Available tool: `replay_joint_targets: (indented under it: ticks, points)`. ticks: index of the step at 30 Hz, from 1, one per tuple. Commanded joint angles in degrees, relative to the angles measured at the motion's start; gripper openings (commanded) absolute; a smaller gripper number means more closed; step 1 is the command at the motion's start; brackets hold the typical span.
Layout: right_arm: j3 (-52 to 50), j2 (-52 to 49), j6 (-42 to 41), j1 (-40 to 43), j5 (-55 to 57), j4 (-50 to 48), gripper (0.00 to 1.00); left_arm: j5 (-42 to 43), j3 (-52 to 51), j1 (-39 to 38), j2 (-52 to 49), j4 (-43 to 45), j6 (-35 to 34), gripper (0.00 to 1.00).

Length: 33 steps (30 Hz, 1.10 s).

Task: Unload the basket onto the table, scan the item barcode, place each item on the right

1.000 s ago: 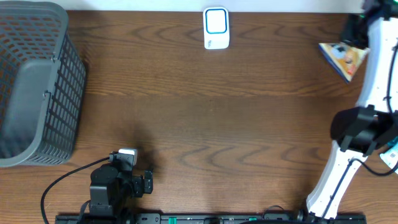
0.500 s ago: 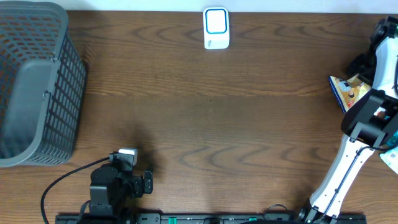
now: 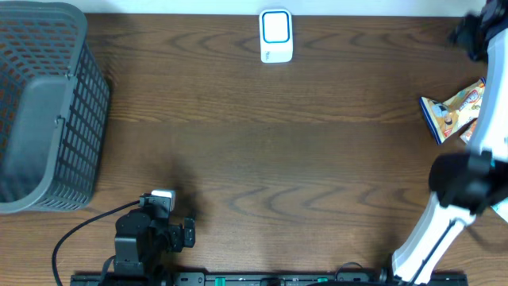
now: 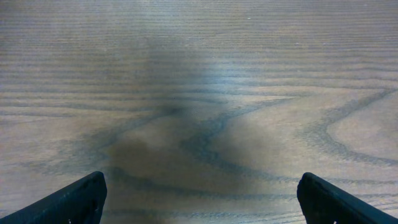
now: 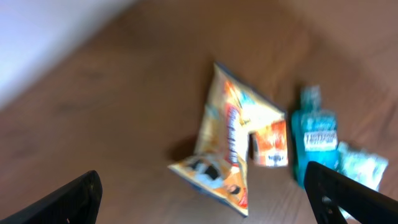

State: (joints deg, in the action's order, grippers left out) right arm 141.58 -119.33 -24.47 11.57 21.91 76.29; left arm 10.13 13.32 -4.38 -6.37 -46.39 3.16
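- Snack bag [image 3: 451, 114] — the item to scan — lies flat on the wooden table [image 3: 262, 151] near its right edge, with nothing gripping it. The white link of the right arm [image 3: 486, 131] crosses just beside it.
- In the right wrist view, which is blurred, the bag sits below the camera with a small orange packet [image 5: 270, 143] touching its side, then a teal bottle [image 5: 314, 138] and a pale packet [image 5: 358, 165] further along.
- Right gripper [image 5: 202, 180] hangs above the bag with its fingers spread wide and nothing between them.
- Left gripper [image 4: 200, 186] is at the near edge of the table, jaws wide apart over bare wood — holding nothing.
- White scanner [image 3: 276, 36] stands at the far edge, well apart from the bag.
- Grey basket [image 3: 75, 119] sits at the table's left end.
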Motion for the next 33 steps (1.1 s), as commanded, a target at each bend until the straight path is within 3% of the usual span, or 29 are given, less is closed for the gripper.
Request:
replay_joint_targets:
  ticks: [1,7,16,22,33]
  points:
    - [1.03,10.34,5.25,-6.36,3.67,0.17,0.99,-0.70,-0.02,0.20,0.17,-1.36,-0.04,0.98]
    - [1.03,21.64,5.44,-22.29,2.99,2.73,0.99,-0.70,-0.02,0.20,0.17,-1.36,-0.04,0.98]
    - [1.03,25.35,5.42,-38.56,-1.84,8.96,0.99,-0.70,-0.02,0.20,0.17,-1.36,-0.04,0.98]
    - [1.01,25.24,5.42,-40.57,-9.16,13.16,0.99,-0.70,-0.02,0.20,0.17,-1.36,-0.04,0.98]
    - [1.01,25.24,9.38,-40.39,-7.82,19.37,0.99,-0.70,-0.02,0.20,0.17,-1.36,-0.04,0.98]
